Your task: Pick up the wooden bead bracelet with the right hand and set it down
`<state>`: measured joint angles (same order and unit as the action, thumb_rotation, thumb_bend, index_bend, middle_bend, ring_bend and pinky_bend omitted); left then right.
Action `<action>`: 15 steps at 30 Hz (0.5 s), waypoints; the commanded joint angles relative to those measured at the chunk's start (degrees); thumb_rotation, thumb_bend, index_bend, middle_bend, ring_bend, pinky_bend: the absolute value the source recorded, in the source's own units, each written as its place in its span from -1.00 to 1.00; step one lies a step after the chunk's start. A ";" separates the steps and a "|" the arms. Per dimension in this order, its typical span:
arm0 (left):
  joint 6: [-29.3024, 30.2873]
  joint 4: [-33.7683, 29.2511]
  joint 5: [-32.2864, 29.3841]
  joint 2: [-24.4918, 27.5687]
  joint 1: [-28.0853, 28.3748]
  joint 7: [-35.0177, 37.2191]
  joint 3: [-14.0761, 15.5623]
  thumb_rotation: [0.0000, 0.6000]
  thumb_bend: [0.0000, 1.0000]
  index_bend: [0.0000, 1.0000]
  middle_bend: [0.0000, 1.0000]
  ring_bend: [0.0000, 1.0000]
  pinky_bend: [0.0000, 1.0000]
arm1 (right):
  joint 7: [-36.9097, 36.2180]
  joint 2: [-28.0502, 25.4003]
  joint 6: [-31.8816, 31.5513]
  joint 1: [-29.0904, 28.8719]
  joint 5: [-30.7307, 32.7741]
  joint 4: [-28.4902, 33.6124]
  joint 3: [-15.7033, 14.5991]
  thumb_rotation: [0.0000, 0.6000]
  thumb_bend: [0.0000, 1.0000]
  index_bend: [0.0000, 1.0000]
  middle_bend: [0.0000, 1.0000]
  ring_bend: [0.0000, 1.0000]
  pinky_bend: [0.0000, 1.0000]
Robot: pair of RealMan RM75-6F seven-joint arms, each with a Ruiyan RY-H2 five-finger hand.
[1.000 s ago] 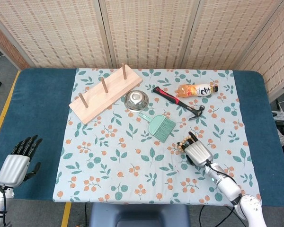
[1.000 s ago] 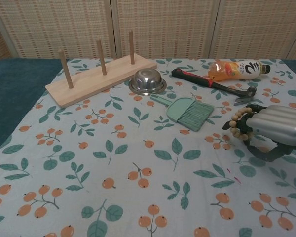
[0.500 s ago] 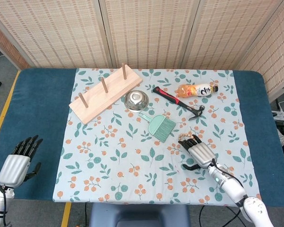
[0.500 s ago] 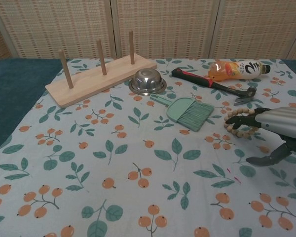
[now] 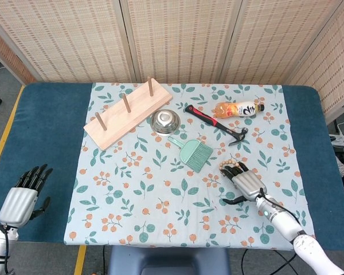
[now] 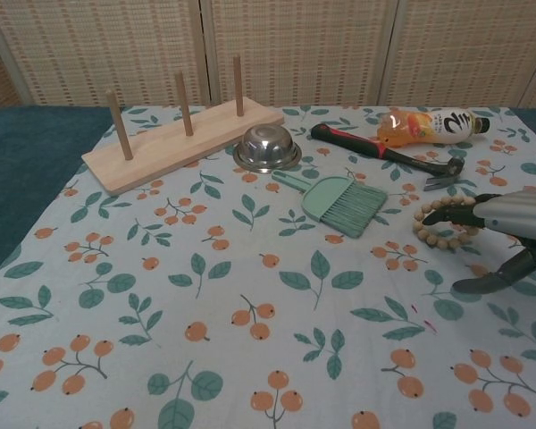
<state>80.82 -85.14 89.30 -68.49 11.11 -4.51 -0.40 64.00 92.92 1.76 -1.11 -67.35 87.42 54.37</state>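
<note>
My right robot hand (image 6: 509, 223) has uncurled and spreads wide, fingertips over the bracelet (image 6: 447, 225) at 1 o'clock.

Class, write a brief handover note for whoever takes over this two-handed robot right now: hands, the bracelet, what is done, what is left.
Right hand: open, fingers straightened over the wooden bead bracelet, thumb apart, nothing gripped.
Left hand: open and idle above the blue table edge.
The bracelet lies flat on the floral cloth, right of the green hand brush.
Done: bracelet is down.
Left: draw the right hand clear.
</note>
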 commanded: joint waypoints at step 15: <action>-0.17 -0.07 -0.01 -0.04 0.05 -0.04 0.06 1.00 -0.08 -1.00 -1.00 -1.00 -0.66 | -22.35 -11.88 -26.33 -10.21 -11.86 3.23 -22.27 -0.23 -0.87 -1.00 -1.00 -1.00 0.48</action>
<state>80.65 -85.20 89.28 -68.53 11.15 -4.54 -0.34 44.83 81.58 -20.72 -9.68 -75.68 90.68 34.95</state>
